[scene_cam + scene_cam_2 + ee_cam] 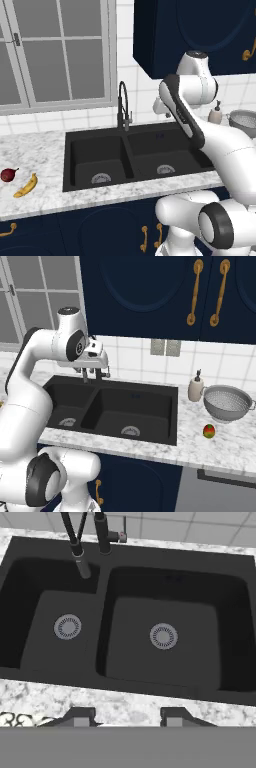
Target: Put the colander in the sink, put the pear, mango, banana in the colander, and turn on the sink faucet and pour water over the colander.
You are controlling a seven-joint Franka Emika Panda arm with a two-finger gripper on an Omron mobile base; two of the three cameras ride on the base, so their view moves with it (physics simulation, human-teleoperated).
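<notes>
Above the sink (175, 562): gripper (127, 716), fingers parted, holding nothing.
Banana (26, 186) on counter (40, 150), long axis running 1 to 7 o'clock; pear (7, 174) beside it, stem toward 2.

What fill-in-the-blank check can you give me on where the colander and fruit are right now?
1. The colander sits on the counter, to the ____ of the sink.
2. The mango lies on the counter in front of the ____.
3. The pear lies beside the ____.
4. Both sink basins are ____.

Missing words: right; colander; banana; empty
</notes>
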